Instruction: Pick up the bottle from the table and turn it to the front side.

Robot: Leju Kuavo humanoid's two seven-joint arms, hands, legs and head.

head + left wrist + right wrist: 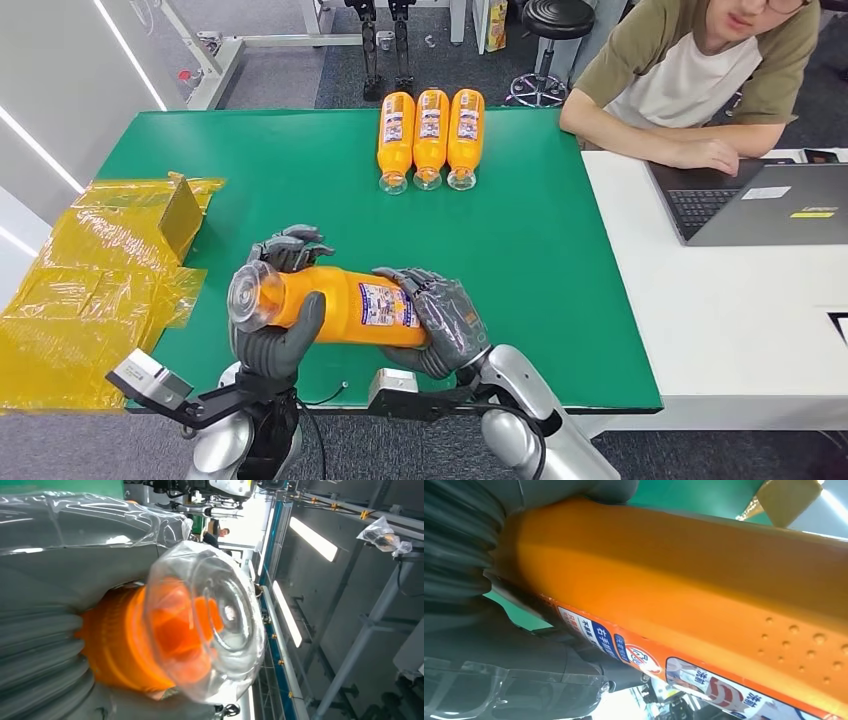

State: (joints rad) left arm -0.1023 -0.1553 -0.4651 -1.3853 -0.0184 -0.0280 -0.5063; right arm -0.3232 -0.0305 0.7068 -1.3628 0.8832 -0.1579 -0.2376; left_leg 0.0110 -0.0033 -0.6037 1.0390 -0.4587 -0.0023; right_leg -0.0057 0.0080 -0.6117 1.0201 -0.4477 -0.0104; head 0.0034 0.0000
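Left hand point(268, 335) and right hand point(445, 320): I see both clamped on orange bottle point(340, 305), sideways above table's point(520, 250) near edge

- The orange plastic bottle point(345, 306) held over the near table edge has a smooth, slightly glossy body, a glossy printed paper-like label and a clear, shiny plastic cap.
- Small raised dimples roughen part of its side point(804, 645).
- The left hand point(275, 335) and right hand point(445, 320) look like matt grey rubbery plastic; the arms are brushed silver metal.
- The green table point(540, 250) surface is matt, felt-like.
- The crinkled yellow plastic film point(90, 290) at left is glossy.
- Three orange plastic bottles point(431, 137) lie at the far edge, shiny.
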